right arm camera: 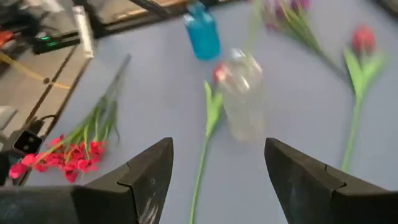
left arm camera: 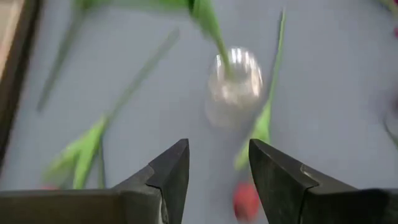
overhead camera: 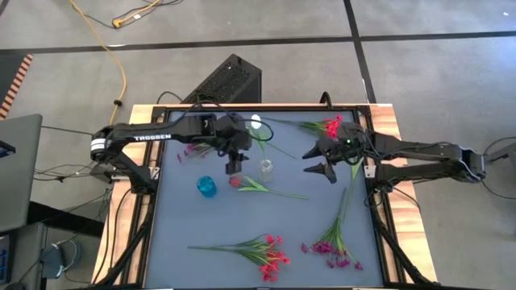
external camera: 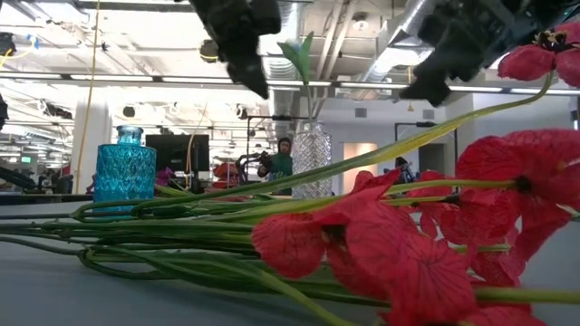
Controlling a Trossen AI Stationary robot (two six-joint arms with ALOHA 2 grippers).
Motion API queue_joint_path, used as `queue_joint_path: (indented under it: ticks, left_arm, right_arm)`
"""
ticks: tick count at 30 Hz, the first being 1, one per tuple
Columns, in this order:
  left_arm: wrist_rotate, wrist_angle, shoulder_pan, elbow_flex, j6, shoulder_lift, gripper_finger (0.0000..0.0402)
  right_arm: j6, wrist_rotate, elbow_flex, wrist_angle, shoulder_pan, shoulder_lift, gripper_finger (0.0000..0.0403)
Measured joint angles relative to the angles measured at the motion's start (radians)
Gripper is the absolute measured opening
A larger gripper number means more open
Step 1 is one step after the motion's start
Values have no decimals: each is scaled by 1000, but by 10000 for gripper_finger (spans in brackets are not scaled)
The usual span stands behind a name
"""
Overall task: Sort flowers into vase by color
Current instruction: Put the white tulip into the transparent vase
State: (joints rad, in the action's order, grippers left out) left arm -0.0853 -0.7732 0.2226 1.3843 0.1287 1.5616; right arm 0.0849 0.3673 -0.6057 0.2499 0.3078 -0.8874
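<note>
A clear glass vase [overhead camera: 266, 169] stands mid-table with one green-stemmed sprig [external camera: 306, 63] in it; its white bud [overhead camera: 255, 122] leans toward the far edge. A blue vase [overhead camera: 206, 186] stands to its left. A pink-red tulip [overhead camera: 235, 182] lies on the table between them, its stem running right. My left gripper [overhead camera: 234, 165] hovers open and empty just left of the clear vase [left arm camera: 235, 84]. My right gripper [overhead camera: 320, 163] hovers open and empty to the vase's right [right arm camera: 244, 93].
Red blossom sprigs [overhead camera: 270, 254] and magenta sprigs [overhead camera: 334, 251] lie near the near edge. More red blossoms [overhead camera: 330, 126] lie at the far right, and magenta ones [overhead camera: 193, 151] lie under my left arm. A raised frame [overhead camera: 153, 201] borders the grey mat. A person [external camera: 285, 156] stands far behind.
</note>
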Motion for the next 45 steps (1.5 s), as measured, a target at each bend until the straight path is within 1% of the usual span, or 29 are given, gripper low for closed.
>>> queue_joint_path:
  ticks: [2,3,6,8,11,14,18,22,24,26,31,35,40,45]
  left_arm:
    - [1,-90,-3,19,-20,-3,155]
    - [3,-123,-3,20,-34,-7,155]
    - [-9,-166,-9,20,-38,-20,155]
    - [-10,-186,-16,19,-33,-27,155]
    - [-13,-188,-28,19,-10,-50,155]
    - [-15,-183,-35,19,22,-89,155]
    - [-11,-174,-34,13,50,-165,155]
    - [-12,-48,-25,-87,52,-279,155]
    - [-12,12,-25,-148,37,-330,155]
    - [-10,52,-25,-192,12,-372,155]
    - [-6,88,-37,-255,1,-465,155]
    - [5,105,-37,-272,30,-503,155]
    - [3,113,-43,-273,17,-504,155]
    - [-1,114,-61,-274,17,-491,155]
  right_arm:
    - [78,-48,-29,119,10,0,281]
    - [123,-88,-48,194,10,0,281]
    - [256,-210,-99,402,-6,0,281]
    - [345,-247,-121,537,-20,0,281]
    - [461,-257,-117,679,-46,0,281]
    - [583,-272,-72,727,-93,0,281]
    - [725,-338,-17,742,-152,0,281]
    - [849,-432,9,807,-163,-10,281]
    - [942,-472,14,815,-157,-23,281]
    - [991,-503,14,804,-142,-42,281]
    - [998,-512,14,795,-67,-148,281]
    - [940,-504,14,790,-5,-258,281]
    - [864,-426,3,820,64,-360,280]
    - [824,-431,-27,859,122,-395,280]
